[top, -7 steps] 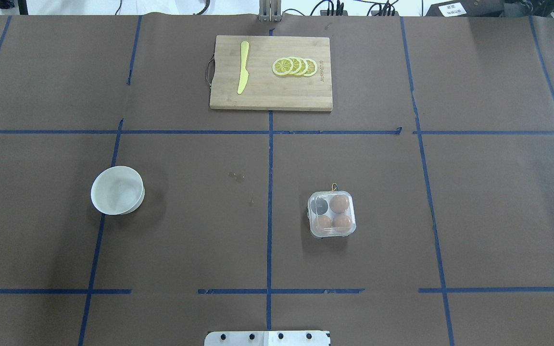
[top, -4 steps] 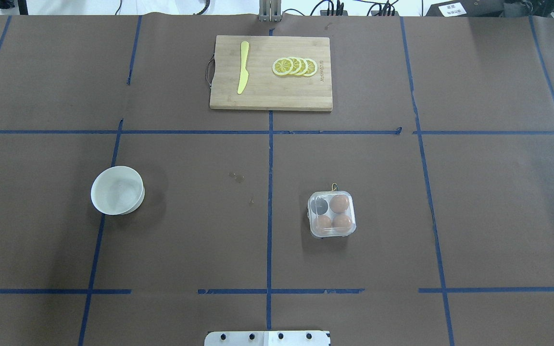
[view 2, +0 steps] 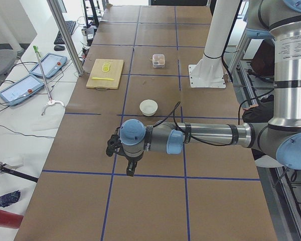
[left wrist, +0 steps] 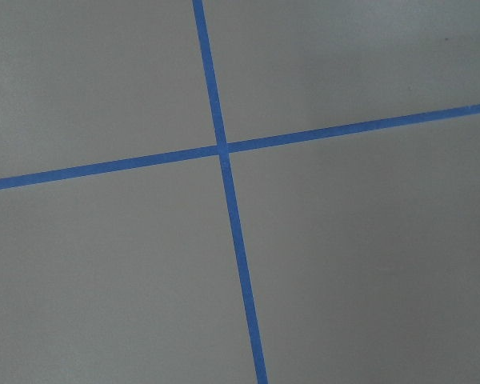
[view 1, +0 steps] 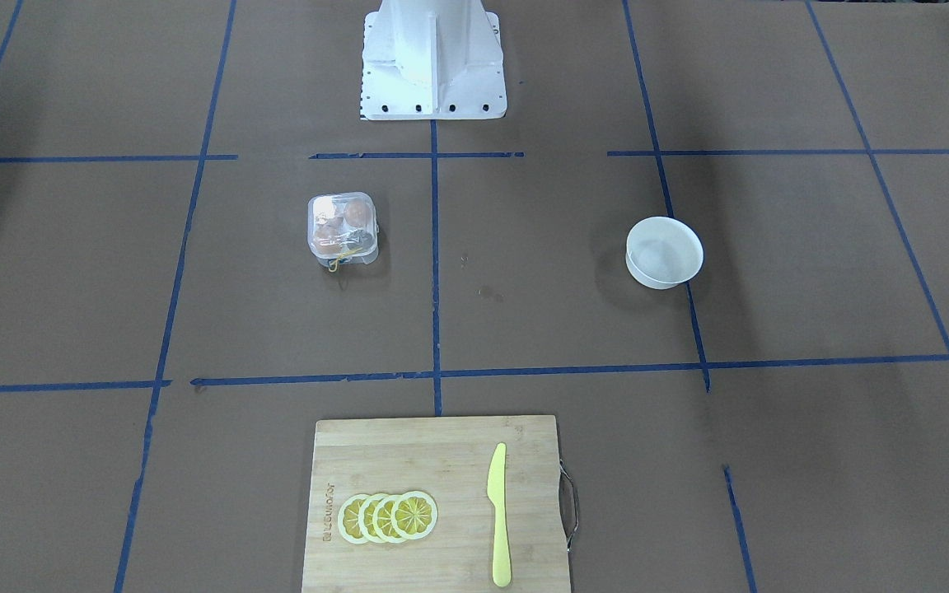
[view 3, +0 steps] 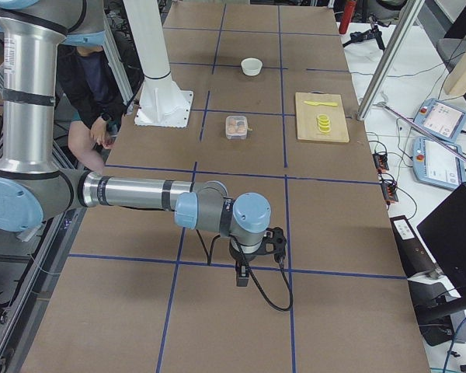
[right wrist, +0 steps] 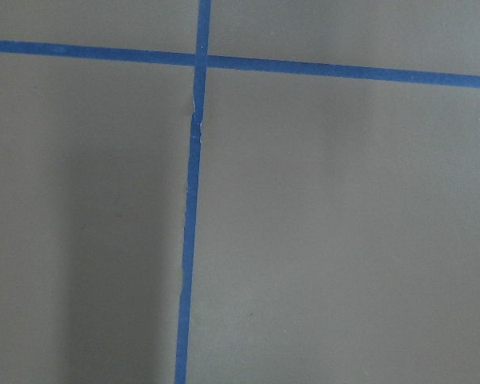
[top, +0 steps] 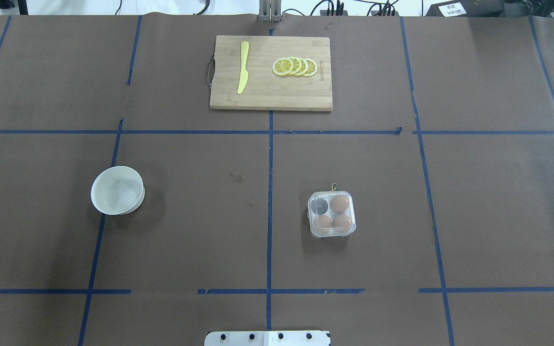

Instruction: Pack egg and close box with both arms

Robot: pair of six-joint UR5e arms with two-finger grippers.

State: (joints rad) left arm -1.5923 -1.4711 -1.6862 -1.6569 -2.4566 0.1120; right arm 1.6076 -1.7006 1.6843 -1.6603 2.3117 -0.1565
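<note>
The clear plastic box [top: 332, 214] stands right of the table's middle, but left of it in the front-facing view [view 1: 342, 227]. Its lid appears to lie down over the cells. Three brown eggs [top: 339, 203] fill three cells; the far-left cell [top: 321, 206] looks dark. I see no egg outside the box. The yellow string [view 1: 337, 262] hangs at its far side. The left gripper [view 2: 112, 147] shows only in the exterior left view and the right gripper [view 3: 278, 242] only in the exterior right view. Both hover well above bare table, far from the box. I cannot tell whether they are open or shut.
A white bowl [top: 117, 190] stands on the left half and looks empty. A wooden cutting board [top: 270, 96] at the far middle carries a yellow knife [top: 243, 67] and lemon slices [top: 295, 67]. The white pedestal [view 1: 433, 58] stands at the near edge.
</note>
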